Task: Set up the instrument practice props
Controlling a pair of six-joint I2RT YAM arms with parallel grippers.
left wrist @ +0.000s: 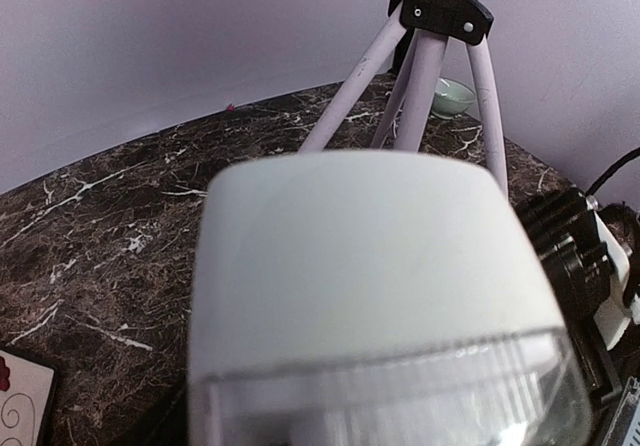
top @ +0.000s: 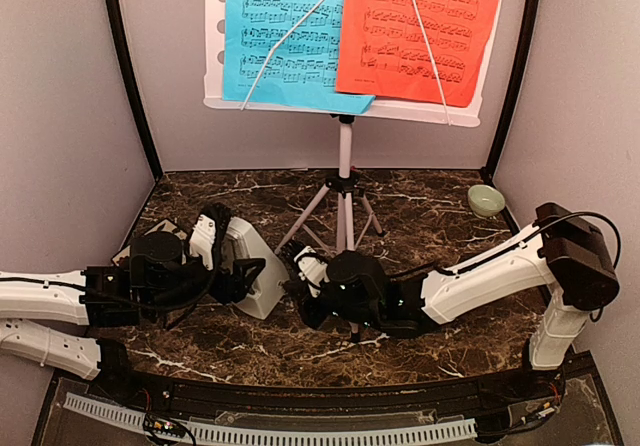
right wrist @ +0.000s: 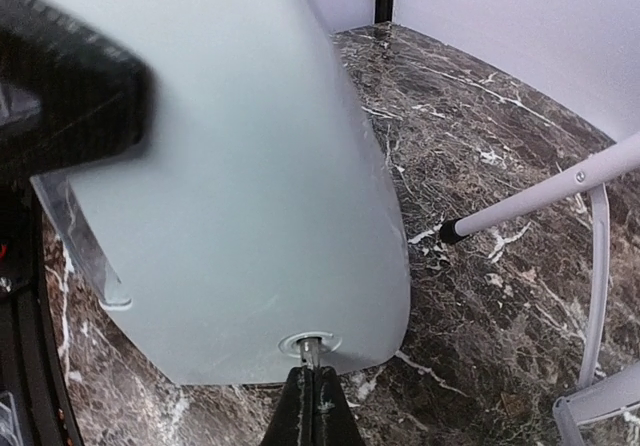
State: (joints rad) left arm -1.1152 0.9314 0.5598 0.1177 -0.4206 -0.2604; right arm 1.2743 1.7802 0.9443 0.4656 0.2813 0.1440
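Note:
The white perforated music stand [top: 345,146] stands at the back on tripod legs [left wrist: 430,56]. A blue music sheet [top: 285,26] and a red-orange one [top: 420,26] rest on it. The pale grey pyramid metronome [top: 255,266] lies tilted between my two grippers. My left gripper [top: 235,248] clasps its body from the left; the metronome [left wrist: 370,266] fills the left wrist view and hides the fingers. My right gripper [right wrist: 318,381] is shut, its tips pinching the small metal pin [right wrist: 312,351] that sticks out of the metronome's [right wrist: 230,196] side.
A small green bowl [top: 486,200] sits at the back right near the wall. A floral coaster [left wrist: 20,406] lies under my left arm. One black-capped tripod foot [right wrist: 452,231] rests on the marble just right of the metronome.

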